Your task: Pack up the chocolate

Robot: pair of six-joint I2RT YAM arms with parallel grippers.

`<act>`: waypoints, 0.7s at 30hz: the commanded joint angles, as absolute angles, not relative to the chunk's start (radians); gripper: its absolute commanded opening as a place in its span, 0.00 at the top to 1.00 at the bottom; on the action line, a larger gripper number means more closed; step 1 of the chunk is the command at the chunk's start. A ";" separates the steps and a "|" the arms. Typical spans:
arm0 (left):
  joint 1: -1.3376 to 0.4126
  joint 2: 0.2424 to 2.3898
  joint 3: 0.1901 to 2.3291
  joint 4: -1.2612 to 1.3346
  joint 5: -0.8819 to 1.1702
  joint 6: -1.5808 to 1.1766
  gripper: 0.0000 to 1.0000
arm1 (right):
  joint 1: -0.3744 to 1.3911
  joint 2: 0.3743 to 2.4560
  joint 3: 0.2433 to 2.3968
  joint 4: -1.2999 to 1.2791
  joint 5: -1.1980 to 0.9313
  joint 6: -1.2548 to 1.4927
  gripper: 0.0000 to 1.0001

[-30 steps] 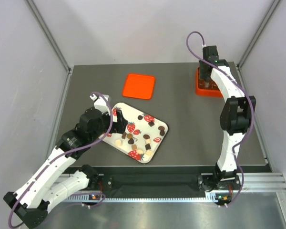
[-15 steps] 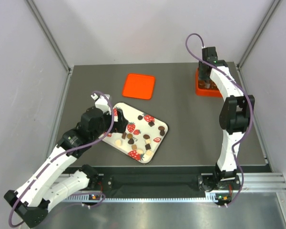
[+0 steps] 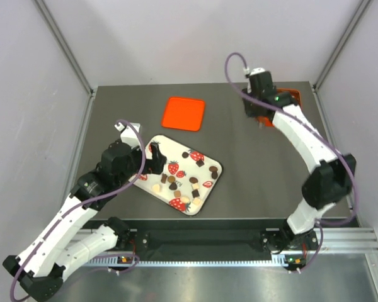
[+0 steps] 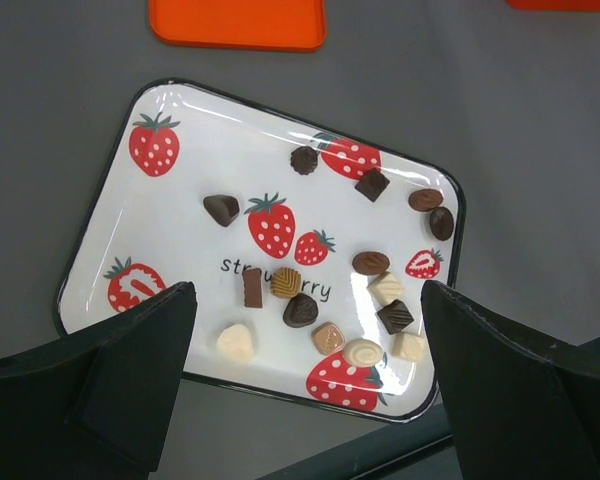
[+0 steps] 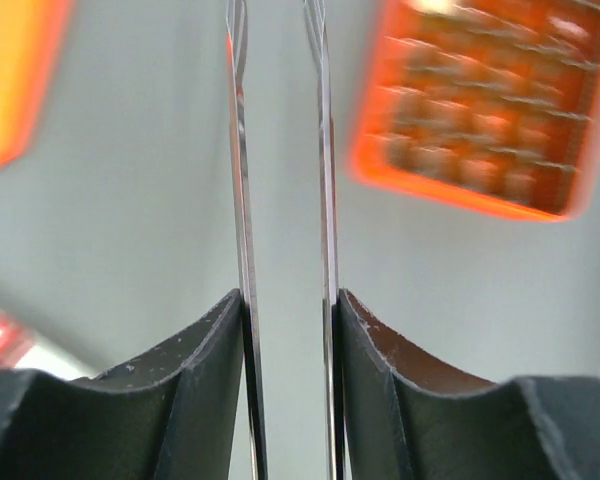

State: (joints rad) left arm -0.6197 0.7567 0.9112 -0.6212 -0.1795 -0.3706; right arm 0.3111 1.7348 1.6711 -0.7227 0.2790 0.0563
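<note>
Several small chocolates (image 4: 301,311), dark brown, light brown and cream-white, lie scattered on the white strawberry-print tray (image 4: 180,215), mostly toward its right and near side; they also show in the top view (image 3: 176,182). My left gripper (image 4: 305,292) is wide open and empty above the tray's left edge, and it shows in the top view (image 3: 152,158). My right gripper (image 5: 280,200) has thin metal blades a narrow gap apart with nothing between them. It hovers over bare table (image 3: 257,119), just left of the orange compartment box (image 5: 480,110), whose brown compartments are mostly empty.
A flat orange lid (image 3: 184,113) lies behind the tray, seen also in the left wrist view (image 4: 238,22). The orange box (image 3: 288,95) sits at the back right, partly hidden by the right arm. Grey walls enclose the table on three sides.
My right arm has swung left and forward, off the orange box and out over the table. My left gripper has stayed over the tray, shifted only slightly.
</note>
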 commanded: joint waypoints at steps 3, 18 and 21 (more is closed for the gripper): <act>-0.618 0.704 0.962 -0.621 -0.183 -0.364 0.01 | 0.521 1.499 1.419 -0.651 0.186 0.095 0.59; -0.618 0.620 0.994 -0.623 -0.250 -0.380 0.01 | 0.954 1.290 1.006 -0.546 0.299 0.221 0.55; -0.618 0.621 0.989 -0.621 -0.249 -0.388 0.01 | 0.983 1.315 0.997 -0.542 0.322 0.232 0.55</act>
